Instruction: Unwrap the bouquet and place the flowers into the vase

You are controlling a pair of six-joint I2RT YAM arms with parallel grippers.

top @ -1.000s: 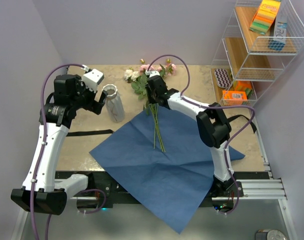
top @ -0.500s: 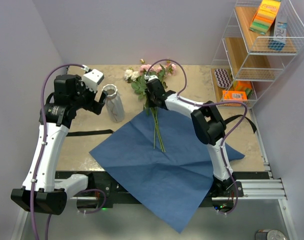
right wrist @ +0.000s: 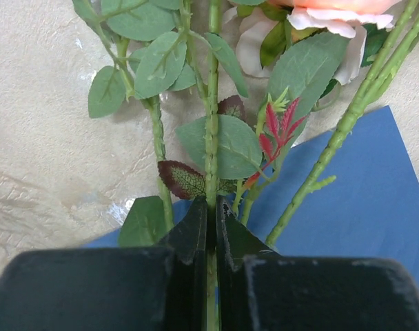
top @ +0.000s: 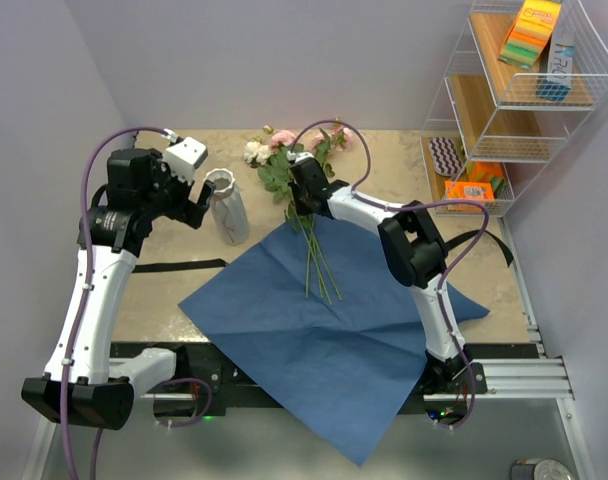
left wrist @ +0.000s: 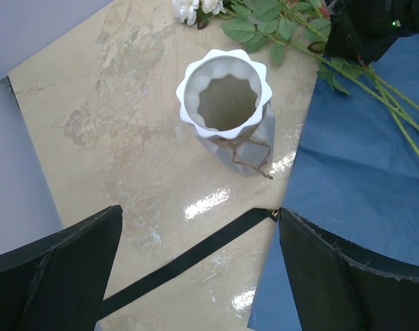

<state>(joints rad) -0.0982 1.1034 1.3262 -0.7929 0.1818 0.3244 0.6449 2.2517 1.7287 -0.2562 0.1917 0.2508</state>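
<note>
Right gripper (right wrist: 211,224) pinched shut on one thin stem (right wrist: 211,131) of the flowers (top: 280,165); judged light, springy, top-heavy; best gripped mid-stem below the leaves; left gripper (left wrist: 199,238) spread wide, empty, beside the vase (left wrist: 227,103).

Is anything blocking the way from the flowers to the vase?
Nothing visible. Only bare table lies between the flowers, pinched at a stem by the right gripper, and the vase. The left gripper hangs open beyond the vase.
</note>
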